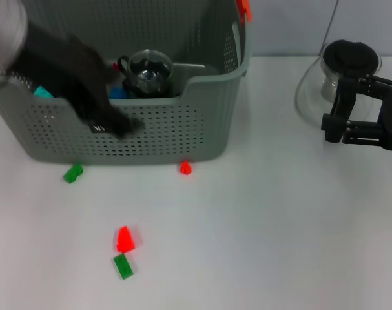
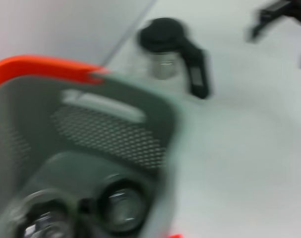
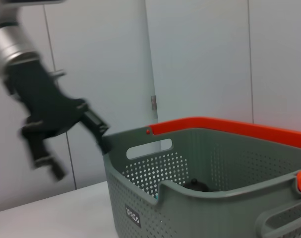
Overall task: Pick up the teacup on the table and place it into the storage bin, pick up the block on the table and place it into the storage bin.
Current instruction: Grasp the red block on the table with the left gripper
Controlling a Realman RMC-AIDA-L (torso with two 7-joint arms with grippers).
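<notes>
Two hands — left hand (image 1: 115, 123) over storage bin (image 1: 202, 139) front rim, grip unclear — right hand (image 1: 344, 126) apart, open.

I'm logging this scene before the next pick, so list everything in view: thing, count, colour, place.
storage bin: 1, grey perforated, orange-red handle parts, far left of the table
glass teacup: at least 1, clear with dark parts, inside the bin
blue items: 2 partly hidden, inside the bin
green blocks: 2, one on the table by the bin's front wall, one nearer the robot
red blocks: 2, one by the bin's front wall, one touching the nearer green block
glass pot: 1, clear with black lid, table's far right
table: 1, white
left claw: black, over the bin's front wall
right claw: black, beside the pot
</notes>
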